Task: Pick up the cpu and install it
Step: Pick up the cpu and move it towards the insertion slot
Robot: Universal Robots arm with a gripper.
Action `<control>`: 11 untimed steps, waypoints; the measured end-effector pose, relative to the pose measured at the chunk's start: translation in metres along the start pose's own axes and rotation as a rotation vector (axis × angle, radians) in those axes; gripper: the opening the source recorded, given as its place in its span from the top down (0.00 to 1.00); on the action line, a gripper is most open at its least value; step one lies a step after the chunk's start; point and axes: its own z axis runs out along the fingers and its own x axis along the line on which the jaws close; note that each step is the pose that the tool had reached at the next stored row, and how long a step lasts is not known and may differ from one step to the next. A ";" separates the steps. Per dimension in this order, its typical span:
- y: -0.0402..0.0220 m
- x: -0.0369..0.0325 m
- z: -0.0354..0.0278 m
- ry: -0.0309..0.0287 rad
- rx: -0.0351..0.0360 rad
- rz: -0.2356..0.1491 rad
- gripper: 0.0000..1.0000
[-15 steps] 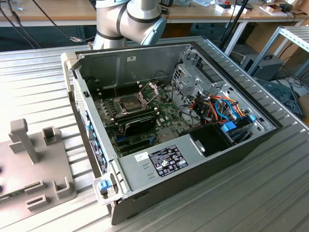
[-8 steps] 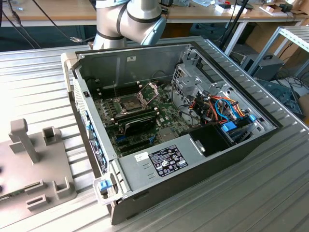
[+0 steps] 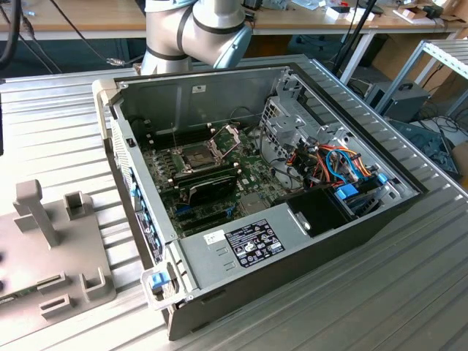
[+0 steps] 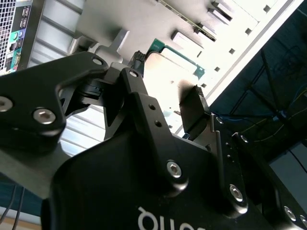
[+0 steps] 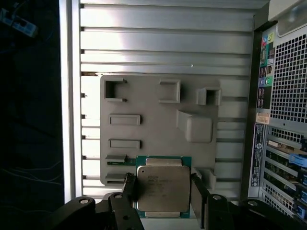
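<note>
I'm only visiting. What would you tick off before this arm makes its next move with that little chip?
1. The hand centred on the cpu: ok.
2. Firm grip on the cpu: cannot tell.
3. The cpu level, not tilted: ok.
4. The metal frame over the socket swung up: ok.
5. The socket empty: ok.
6. The computer case open on top: ok.

The arm (image 3: 196, 28) showed its pale grey joints at the far edge of the exterior view. In both wrist views the gripper (image 5: 163, 182) (image 4: 165, 79) pointed down, its black linkages folded inward (not fully together). Its two fingers (image 5: 130, 189) sat flat against opposite edges of the cpu (image 5: 163, 191).
</note>
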 end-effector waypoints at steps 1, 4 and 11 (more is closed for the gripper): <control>-0.0001 -0.0023 0.0000 -0.0001 0.0000 0.000 0.45; -0.0001 -0.0090 0.0001 0.0000 0.0000 0.000 0.45; -0.0006 -0.0338 0.0001 0.0000 0.0001 0.000 0.45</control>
